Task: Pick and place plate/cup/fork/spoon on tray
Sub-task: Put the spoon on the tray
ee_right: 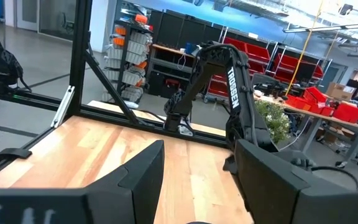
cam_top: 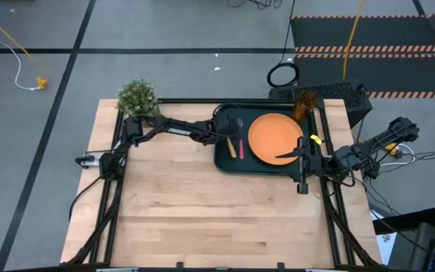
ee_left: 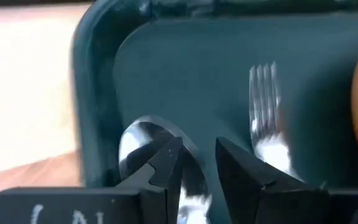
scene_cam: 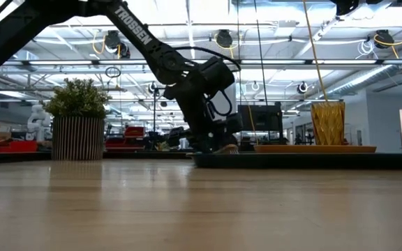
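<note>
Already the dark green tray [cam_top: 225, 162] carries most of the set; the orange plate [cam_top: 274, 137] lies flat toward its right half, leaving a bare strip along the left for cutlery. Along that strip the fork [cam_top: 241, 148], red-pink handle and silver tines, lies beside the plate's left edge, and the spoon [ee_left: 143, 144] lies just beside it, nearer the tray's rim, bowl up, so the two sit parallel.

Low over that left end hangs the left gripper [ee_left: 194, 165]; in the left wrist view its fingers [ee_left: 166, 163] stand slightly apart and straddle the spoon's neck, but whether they pinch it or have let it go I cannot tell; the posture suits either setting the spoon down or releasing it.

Just inside the tray's far right corner stands the amber cup [cam_top: 303, 105], upright on the tray.

At the table's right edge, near the plate's side of the tray, waits the right gripper [ee_right: 197, 180], fingers partly open and holding nothing, probably parked clear so the left arm can work.
</note>
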You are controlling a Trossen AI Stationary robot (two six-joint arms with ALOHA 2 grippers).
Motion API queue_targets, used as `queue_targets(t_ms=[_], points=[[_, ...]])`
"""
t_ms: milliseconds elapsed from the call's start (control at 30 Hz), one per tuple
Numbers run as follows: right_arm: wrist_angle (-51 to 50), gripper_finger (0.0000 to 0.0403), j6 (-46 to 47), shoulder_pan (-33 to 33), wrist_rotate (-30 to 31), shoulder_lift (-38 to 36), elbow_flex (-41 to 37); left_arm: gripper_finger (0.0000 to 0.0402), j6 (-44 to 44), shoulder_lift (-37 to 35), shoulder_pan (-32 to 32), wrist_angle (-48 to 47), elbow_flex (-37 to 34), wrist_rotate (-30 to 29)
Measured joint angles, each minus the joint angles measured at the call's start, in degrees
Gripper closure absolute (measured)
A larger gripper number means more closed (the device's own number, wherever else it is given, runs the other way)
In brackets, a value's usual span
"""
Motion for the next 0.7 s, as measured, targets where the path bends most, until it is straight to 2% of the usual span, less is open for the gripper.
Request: queue_targets(t_ms=[467, 700], points=[[0.2, 0.0211, -0.4, 0.0, 0.0, 0.0, 0.0, 0.0303, 4.6, 0.3, 0.2, 1.8, 0.0, -0.6], [0.1, 0.0211, -0.5, 0.0, 0.0, 0.0, 0.0, 0.0303, 5.8, -4.5, -2.0, 3.7, 0.1, -0.4]])
